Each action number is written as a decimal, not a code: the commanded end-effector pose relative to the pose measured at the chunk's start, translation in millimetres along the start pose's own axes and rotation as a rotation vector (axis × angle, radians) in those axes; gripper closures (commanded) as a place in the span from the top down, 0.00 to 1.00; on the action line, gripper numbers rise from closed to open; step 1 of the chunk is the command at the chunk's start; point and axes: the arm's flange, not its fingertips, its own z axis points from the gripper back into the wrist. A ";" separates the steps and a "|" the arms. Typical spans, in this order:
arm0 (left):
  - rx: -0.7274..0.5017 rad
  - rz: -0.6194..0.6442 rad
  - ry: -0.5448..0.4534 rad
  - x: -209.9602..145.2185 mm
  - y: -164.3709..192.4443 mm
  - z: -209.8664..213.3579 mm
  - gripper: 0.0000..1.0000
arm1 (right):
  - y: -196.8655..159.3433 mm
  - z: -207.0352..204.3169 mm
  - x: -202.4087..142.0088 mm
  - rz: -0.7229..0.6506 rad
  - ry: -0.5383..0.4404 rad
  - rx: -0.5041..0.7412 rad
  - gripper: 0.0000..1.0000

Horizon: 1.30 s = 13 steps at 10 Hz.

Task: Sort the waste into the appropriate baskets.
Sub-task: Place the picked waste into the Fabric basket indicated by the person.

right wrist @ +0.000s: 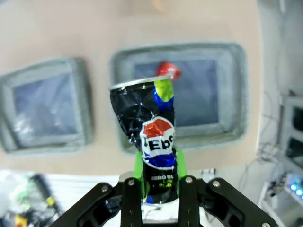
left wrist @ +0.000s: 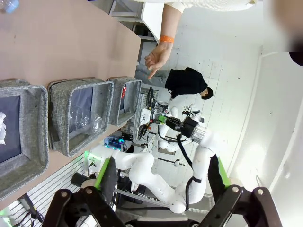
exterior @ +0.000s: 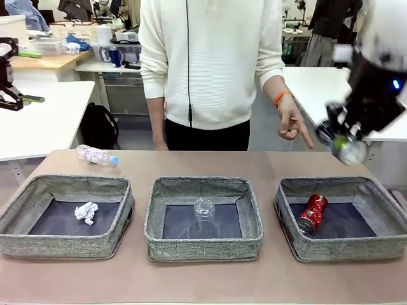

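Note:
My right gripper (exterior: 341, 138) hangs in the air above the back of the right basket (exterior: 343, 249), shut on a crushed dark blue can (right wrist: 147, 127) between its green pads. Below it, a red can (exterior: 312, 213) lies in that basket (right wrist: 241, 94). A clear plastic cup (exterior: 203, 210) sits in the middle basket (exterior: 203, 249). In the left basket (exterior: 63, 246) is a crumpled white paper ball (exterior: 86, 211). The clear bottle (exterior: 96, 155) with a blue cap lies on the table behind the left basket. My left gripper (left wrist: 161, 184) is open and holds nothing, high off the table.
A person in a white sweater stands at the far side, one hand (exterior: 292, 124) with an orange wristband pointing down toward the right basket. The brown table (exterior: 203, 279) has bare strips in front of and behind the baskets.

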 end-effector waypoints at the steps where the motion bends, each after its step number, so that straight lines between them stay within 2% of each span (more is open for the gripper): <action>1: -0.014 -0.006 0.004 -1.5 -2.3 0.5 1.00 | -27.4 -43.4 6.9 -0.061 -0.015 0.004 0.29; 4: -0.014 -0.006 0.004 -1.5 -2.3 0.5 1.00 | -55.1 -101.5 12.6 -0.179 0.072 0.031 0.29; 8: -0.014 -0.006 0.004 -1.5 -2.3 0.5 1.00 | -55.4 -105.2 15.9 -0.194 0.064 0.041 0.29; 9: -0.014 -0.006 0.004 -1.5 -2.3 0.5 1.00 | -55.1 -105.7 16.0 -0.182 0.058 0.052 0.87; 10: -0.014 -0.006 0.004 -1.5 -2.3 0.5 1.00 | -54.8 -105.9 16.1 -0.187 0.055 0.046 0.87; 11: -0.014 -0.006 0.004 -1.5 -2.3 0.5 1.00 | -54.6 -105.7 16.1 -0.193 0.055 0.044 1.00; 12: -0.014 -0.006 0.004 -1.5 -2.3 0.5 1.00 | -54.2 -105.4 15.9 -0.195 0.053 0.044 0.90; 13: -0.014 -0.006 0.004 -1.5 -2.3 0.5 1.00 | -54.3 -105.1 16.1 -0.198 0.050 0.044 1.00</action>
